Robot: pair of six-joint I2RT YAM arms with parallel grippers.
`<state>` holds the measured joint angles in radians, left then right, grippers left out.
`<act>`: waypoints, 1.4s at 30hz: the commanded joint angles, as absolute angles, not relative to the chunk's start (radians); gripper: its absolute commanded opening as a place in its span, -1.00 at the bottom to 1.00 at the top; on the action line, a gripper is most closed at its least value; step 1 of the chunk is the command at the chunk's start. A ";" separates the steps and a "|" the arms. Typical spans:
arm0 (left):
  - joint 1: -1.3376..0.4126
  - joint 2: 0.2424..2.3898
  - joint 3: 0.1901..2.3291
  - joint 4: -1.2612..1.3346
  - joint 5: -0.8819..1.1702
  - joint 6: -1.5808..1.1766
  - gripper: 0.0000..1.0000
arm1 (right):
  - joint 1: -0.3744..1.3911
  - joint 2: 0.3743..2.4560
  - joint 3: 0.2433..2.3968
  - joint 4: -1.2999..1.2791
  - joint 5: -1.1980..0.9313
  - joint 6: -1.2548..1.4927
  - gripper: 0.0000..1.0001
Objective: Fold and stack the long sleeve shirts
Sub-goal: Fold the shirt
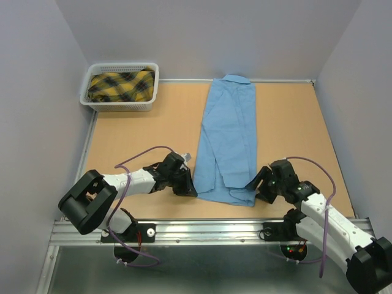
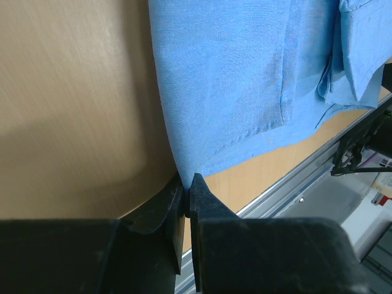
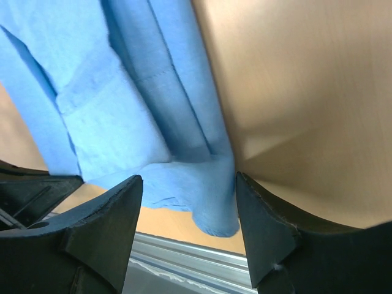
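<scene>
Left gripper [image 1: 187, 185]: low at the near left corner of the shirt; in the left wrist view its two black fingers [image 2: 160, 205] are pressed almost together, with the hem corner pinched between the tips.
Right gripper [image 1: 254, 184]: at the near right corner of the shirt; jaws spread wide, one finger [image 3: 110, 211] on each side of the drooping cloth corner, with no grip on it.
Light blue shirt [image 1: 229, 131]: flat on the table [image 1: 147, 135], folded lengthwise into a long narrow strip. The collar is at the far edge and the hem is towards the arms. A cuffed sleeve is folded in on top near the hem.
White basket [image 1: 119, 105]: far left corner of the table, well apart from the shirt; slatted plastic walls.
Basket contents: a yellow and black plaid cloth [image 1: 121, 86], bunched up and filling most of the inside.
Rail [image 1: 202, 228]: metal strip along the near table edge, just beyond the hem.
</scene>
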<state>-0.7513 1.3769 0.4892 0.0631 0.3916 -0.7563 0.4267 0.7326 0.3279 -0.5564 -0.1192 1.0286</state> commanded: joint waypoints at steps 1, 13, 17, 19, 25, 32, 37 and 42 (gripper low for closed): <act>-0.756 1.345 0.492 0.038 0.382 -0.735 -0.66 | 0.430 0.747 0.311 -0.451 -0.124 1.055 0.36; -0.756 1.333 0.483 0.040 0.377 -0.738 -0.66 | 0.430 0.759 0.244 -0.442 -0.089 1.101 0.29; -0.756 1.338 0.485 0.040 0.379 -0.735 -0.66 | 0.430 0.749 0.229 -0.442 -0.078 1.112 0.21; -0.756 1.338 0.485 0.040 0.379 -0.733 -0.66 | 0.430 0.753 0.230 -0.442 -0.074 1.111 0.16; -0.756 1.332 0.477 0.040 0.379 -0.738 -0.67 | 0.430 0.776 0.233 -0.442 -0.069 1.095 0.01; -0.756 1.327 0.466 0.040 0.377 -0.739 -0.74 | 0.430 0.779 0.236 -0.442 -0.087 1.077 -0.34; -0.756 1.327 0.469 0.037 0.380 -0.741 -0.88 | 0.430 0.796 0.258 -0.443 -0.107 1.040 -0.77; -0.756 1.298 0.480 0.014 0.380 -0.738 -1.00 | 0.430 0.827 0.298 -0.462 -0.158 0.985 -0.99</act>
